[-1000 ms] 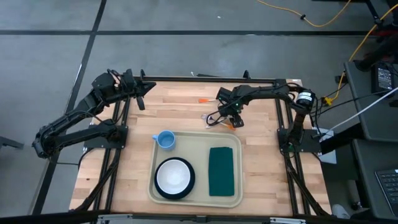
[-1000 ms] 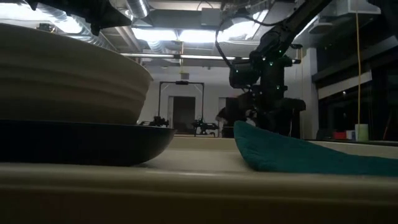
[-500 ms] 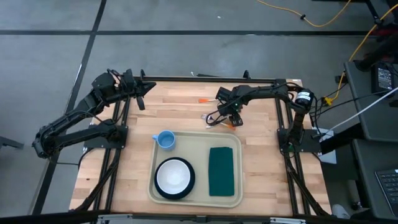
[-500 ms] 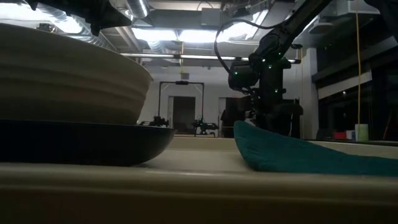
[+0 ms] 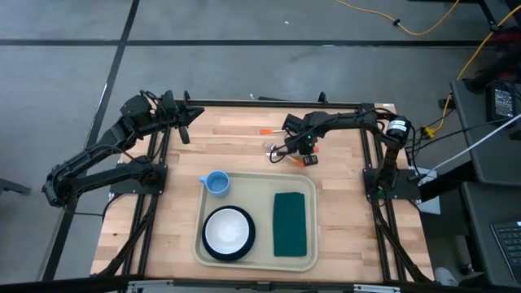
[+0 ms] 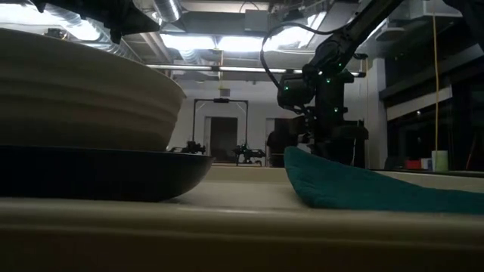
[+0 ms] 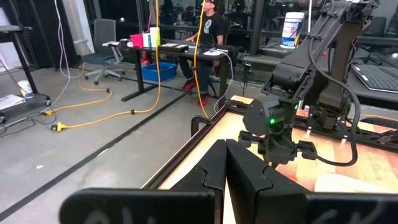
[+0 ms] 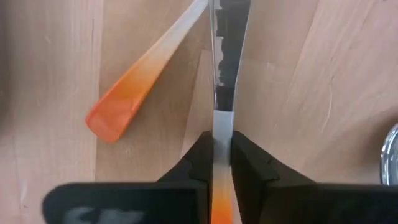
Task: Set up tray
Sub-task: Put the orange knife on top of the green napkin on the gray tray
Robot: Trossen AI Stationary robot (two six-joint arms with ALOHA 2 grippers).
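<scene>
**Right gripper pinches a knife behind the tray**

We see the right gripper (image 8: 221, 155) pinching an orange-handled table knife (image 8: 224, 74) near the wooden tabletop's (image 5: 342, 236) far edge. The large cream rectangular plastic tray (image 5: 252, 187) sits toward the near edge, centred. The left gripper (image 7: 225, 163), fingers pressed together, waits over the far left corner.

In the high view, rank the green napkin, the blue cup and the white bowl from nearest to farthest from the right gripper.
Measured from the right gripper, at the table's far side just beyond the tray:
1. Green napkin, on the tray's right half, almost straight below the gripper in the picture.
2. Blue cup, at the tray's far left corner.
3. White bowl, on the tray's near left part.
</scene>
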